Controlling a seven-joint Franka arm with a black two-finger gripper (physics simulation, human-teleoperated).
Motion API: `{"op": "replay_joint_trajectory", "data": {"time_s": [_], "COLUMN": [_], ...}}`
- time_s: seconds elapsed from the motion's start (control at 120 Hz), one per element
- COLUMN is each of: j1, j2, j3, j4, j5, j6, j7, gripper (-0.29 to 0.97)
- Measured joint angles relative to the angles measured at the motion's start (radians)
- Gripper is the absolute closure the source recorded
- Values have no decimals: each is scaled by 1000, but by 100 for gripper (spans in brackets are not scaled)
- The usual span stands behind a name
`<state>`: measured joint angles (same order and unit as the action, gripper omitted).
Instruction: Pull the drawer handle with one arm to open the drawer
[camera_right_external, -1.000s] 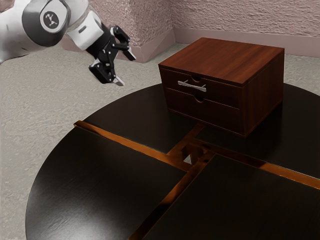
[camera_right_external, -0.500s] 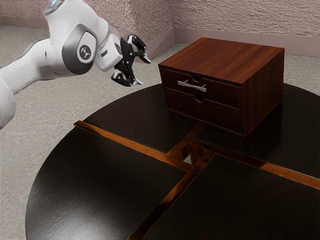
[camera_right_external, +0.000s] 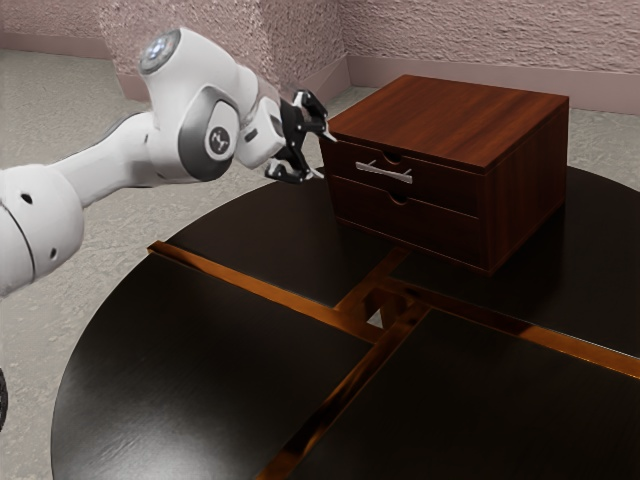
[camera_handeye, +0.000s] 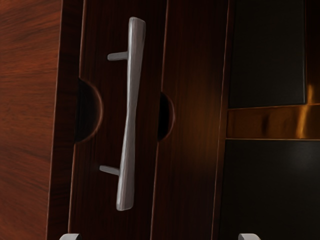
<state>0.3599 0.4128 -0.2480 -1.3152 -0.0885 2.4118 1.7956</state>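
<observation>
The exterior view takes in the whole cabinet (camera_right_external: 450, 130), standing toward the far side of the round dark table (camera_right_external: 200, 380), with 2 drawers in its front. The wrist view gives the drawer handle (camera_handeye: 129, 115) close up: a slim silver bar on 2 short posts, between 2 half-round notches. It sits on the upper drawer (camera_right_external: 445, 190), which lies flush with the front. The gripper (camera_right_external: 310, 145) hangs just beside the cabinet's front corner, fingers spread wide, grasping nothing, apart from the handle.
</observation>
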Motion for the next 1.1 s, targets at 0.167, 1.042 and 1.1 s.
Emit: {"op": "replay_joint_trajectory", "data": {"time_s": [0.167, 1.042, 1.1], "j1": [-12, -21, -21], "j2": [44, 170, 181], "j3": [-1, -89, -91], "j4": [27, 120, 129], "j5": [6, 50, 51], "j6": [43, 113, 118], "j7": [-7, -28, -30], "gripper": [33, 43, 43]}}
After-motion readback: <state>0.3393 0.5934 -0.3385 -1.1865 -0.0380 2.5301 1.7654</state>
